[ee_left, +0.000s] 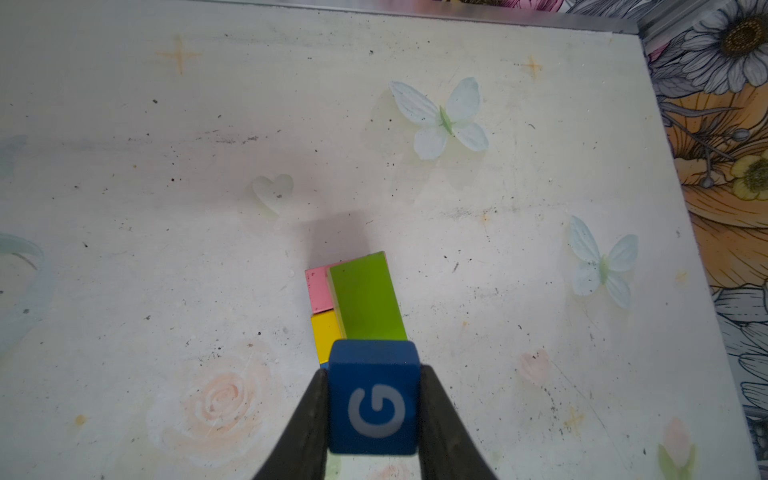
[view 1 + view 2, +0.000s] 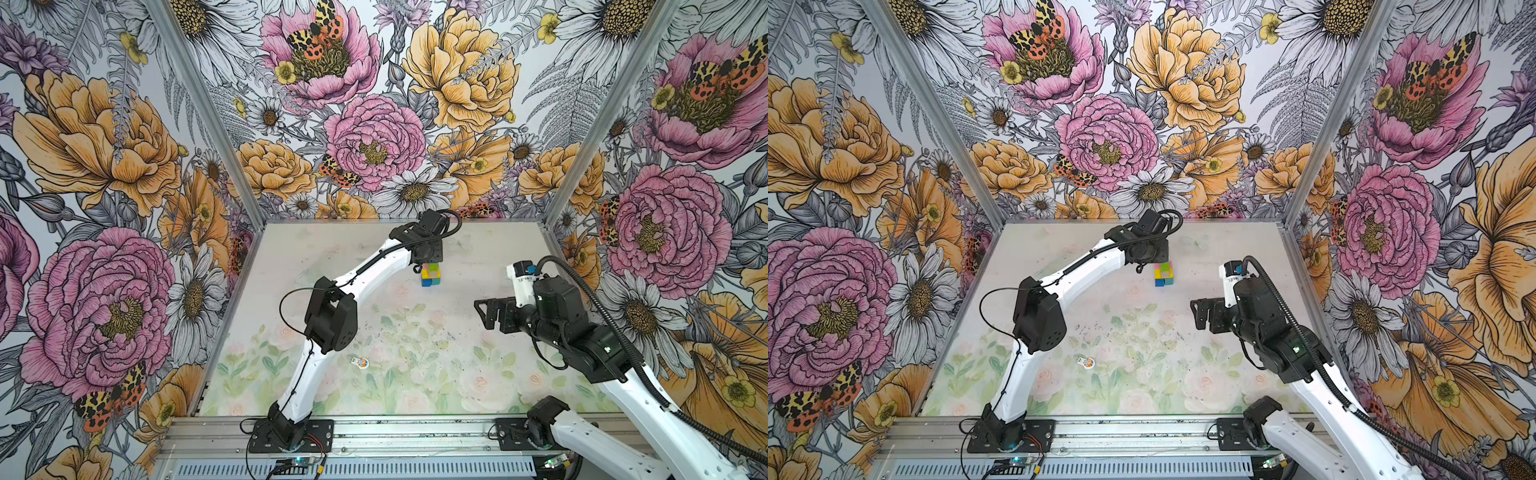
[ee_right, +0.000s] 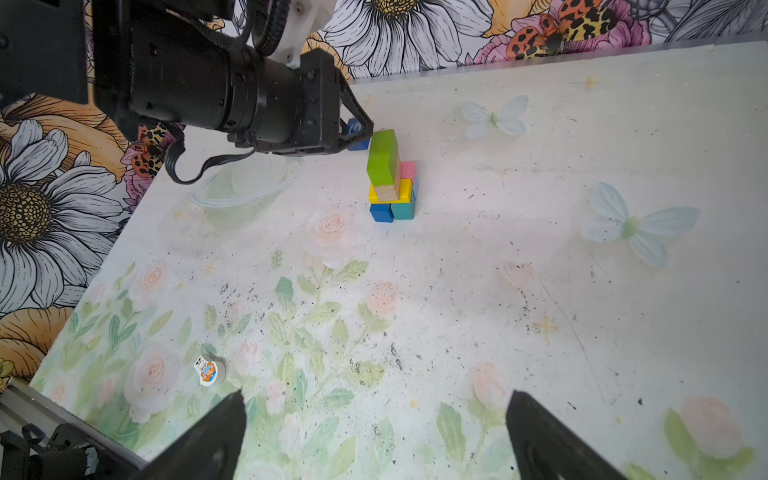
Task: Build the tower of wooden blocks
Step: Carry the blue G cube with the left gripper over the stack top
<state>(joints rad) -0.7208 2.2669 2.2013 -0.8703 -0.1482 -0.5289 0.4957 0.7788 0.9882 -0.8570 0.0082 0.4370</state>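
Two arms over the floral tabletop; left gripper has its jaws pinching a dark blue cube with a pale "G" on the face toward the wrist camera, one black finger flat against each side, cube held clear of the tabletop just beside and slightly above the top of the tower. Whether the cube touches the green brick can't be told; in the left wrist view the cube's edge overlaps the brick's near end. Right gripper has jaws spread wide, nothing between them, hanging well apart from the tower on the right side of the tabletop, pointed toward the middle in both top views. Tower stands toward the far middle of the tabletop, under the left wrist. Bottom layer: a dark blue block and a teal block touching side by side. Yellow brick lies flat across them, bare-wood block above it and pink block behind it at the same level, green brick topmost. Green brick's long axis runs level, pointing from the left gripper away toward the back wall, and it sits slightly skewed against the pink and yellow edges below. A small round sticker lies near the left arm's lower link.
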